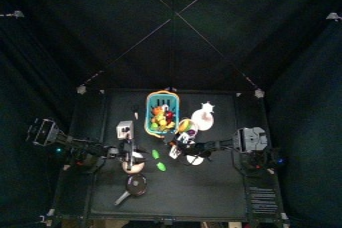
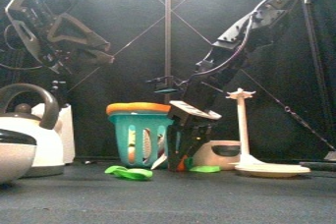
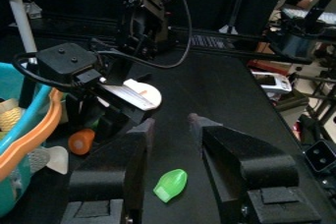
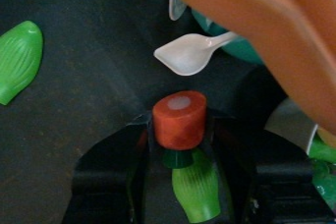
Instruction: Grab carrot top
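We judged the grab nearly done: our right gripper point(image 4: 184, 154) sat open around the tiny carrot point(image 4: 180, 120) at its carrot top point(image 4: 197, 187), low beside the teal basket point(image 2: 138, 135), while our left gripper point(image 3: 178, 159) hung open, empty.

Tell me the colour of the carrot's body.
Orange-red carrot, clearest in the right wrist view.

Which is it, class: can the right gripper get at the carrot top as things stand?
Probably yes. The right gripper already has the carrot between its jaws, with the carrot top lying low in the gap. Nothing blocks it; the basket stands beside.
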`<state>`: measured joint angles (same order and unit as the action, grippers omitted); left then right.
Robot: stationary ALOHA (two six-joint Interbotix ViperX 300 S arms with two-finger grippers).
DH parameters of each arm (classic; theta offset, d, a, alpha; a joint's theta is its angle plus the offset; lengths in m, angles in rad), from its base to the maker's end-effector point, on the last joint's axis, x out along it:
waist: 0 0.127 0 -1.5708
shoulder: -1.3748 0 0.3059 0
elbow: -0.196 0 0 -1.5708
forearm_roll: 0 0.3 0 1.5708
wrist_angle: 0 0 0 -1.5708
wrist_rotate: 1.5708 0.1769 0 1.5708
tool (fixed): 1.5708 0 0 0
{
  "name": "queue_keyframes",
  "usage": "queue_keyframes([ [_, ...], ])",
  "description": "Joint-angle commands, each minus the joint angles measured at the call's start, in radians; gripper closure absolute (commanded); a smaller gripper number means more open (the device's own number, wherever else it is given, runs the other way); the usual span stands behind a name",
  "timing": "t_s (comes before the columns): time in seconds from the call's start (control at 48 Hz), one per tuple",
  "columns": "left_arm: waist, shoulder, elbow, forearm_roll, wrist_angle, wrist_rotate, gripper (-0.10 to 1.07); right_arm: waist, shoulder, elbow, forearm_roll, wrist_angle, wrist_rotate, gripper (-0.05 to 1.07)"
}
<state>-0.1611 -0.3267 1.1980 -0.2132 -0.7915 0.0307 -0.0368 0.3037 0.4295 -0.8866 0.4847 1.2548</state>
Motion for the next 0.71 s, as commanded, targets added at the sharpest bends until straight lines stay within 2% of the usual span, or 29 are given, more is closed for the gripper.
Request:
queue_keyframes([
  [0.0, -0.002, -0.003, -0.011, -0.002, -0.009, 0.003, 0.21, 0.005, -0.051, -0.015, -0.008, 0.0, -0.003, 0.35],
  [0.292, -0.002, -0.005, -0.011, -0.002, -0.008, 0.003, 0.21, 0.057, -0.129, 0.008, -0.011, 0.0, -0.002, 0.36],
  [0.688, -0.002, -0.003, -0.011, -0.002, -0.009, 0.002, 0.21, 0.063, -0.133, 0.0, -0.011, 0.0, -0.002, 0.36],
])
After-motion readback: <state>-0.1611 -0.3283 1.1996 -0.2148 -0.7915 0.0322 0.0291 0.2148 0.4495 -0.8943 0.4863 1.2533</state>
